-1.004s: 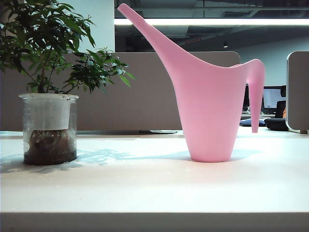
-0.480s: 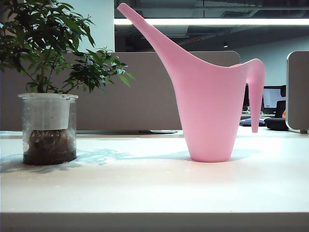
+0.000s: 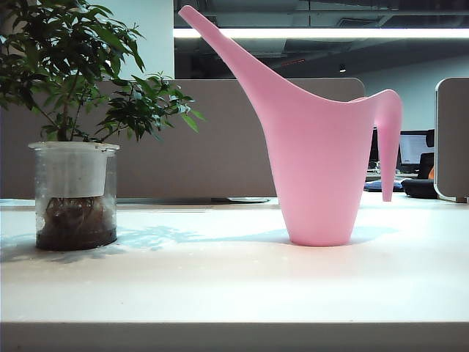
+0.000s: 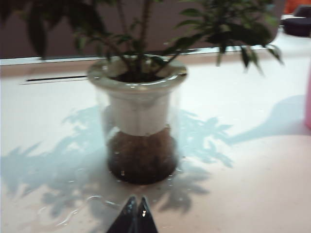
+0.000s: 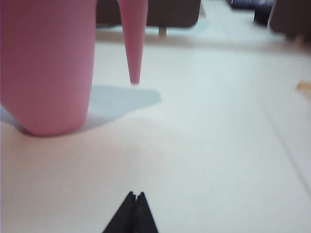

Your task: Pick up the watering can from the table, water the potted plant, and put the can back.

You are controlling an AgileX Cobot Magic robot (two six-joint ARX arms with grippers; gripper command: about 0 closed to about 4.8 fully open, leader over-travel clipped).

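- Pink watering can [image 3: 319,169] upright on the white table [image 3: 234,286], right of the middle and set back from the front edge, spout slanting up toward the potted plant [image 3: 73,125], arched handle drooping on the far side from it.
- Same can in the right wrist view [image 5: 46,63], base flat on the tabletop, handle tip [image 5: 134,43] hanging free above the surface.
- Potted plant toward the left edge of the table, well apart from the can, clear pot showing white sleeve and dark soil; seen close in the left wrist view [image 4: 140,121], with what look like a few droplets glinting on the tabletop around its base.
- Right gripper [image 5: 130,213] low over the table, tips pressed together, holding nothing, near the can on its handle side but apart from it.
- Left gripper [image 4: 133,216] likewise closed and empty, low over the table just in front of the pot.
- No arm visible in the exterior view.
- Judged step: either before the pick-up or after the put-back; impossible to tell which for sure.
- If pick-up is next: jaws of the right gripper to be spread wide, then brought around the handle, clear of the thin tip, without nudging the tall can over.
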